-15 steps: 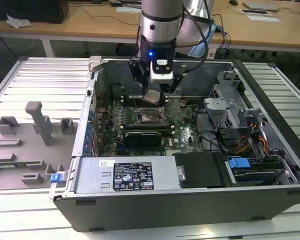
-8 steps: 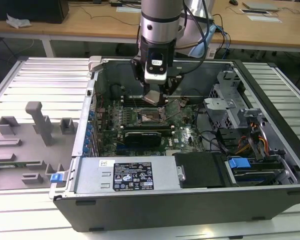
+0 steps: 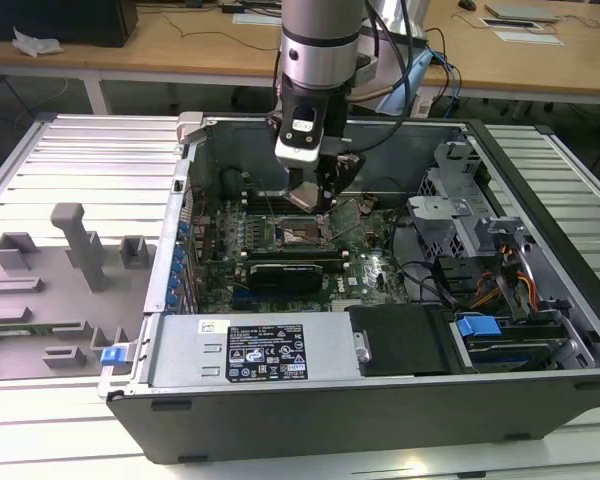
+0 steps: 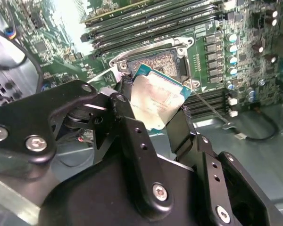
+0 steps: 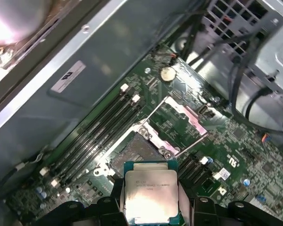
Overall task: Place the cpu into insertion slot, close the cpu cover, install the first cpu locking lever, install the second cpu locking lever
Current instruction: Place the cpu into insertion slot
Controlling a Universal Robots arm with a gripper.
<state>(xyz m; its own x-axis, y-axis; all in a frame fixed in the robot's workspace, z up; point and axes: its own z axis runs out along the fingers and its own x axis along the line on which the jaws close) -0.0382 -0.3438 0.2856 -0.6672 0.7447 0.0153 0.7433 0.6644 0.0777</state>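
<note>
Gripper jaws clench the chip by its edges, holding it above the bare socket; the cover stands swung open beside it.

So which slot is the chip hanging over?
The square insertion slot, with its grey contact field, below the cpu; the memory slots are long and narrow.

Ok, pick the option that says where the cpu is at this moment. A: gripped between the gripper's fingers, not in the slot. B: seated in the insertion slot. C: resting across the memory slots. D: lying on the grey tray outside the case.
A: in both wrist views the cpu sits clamped between the fingers of the gripper, while the insertion slot lies bare.
</note>
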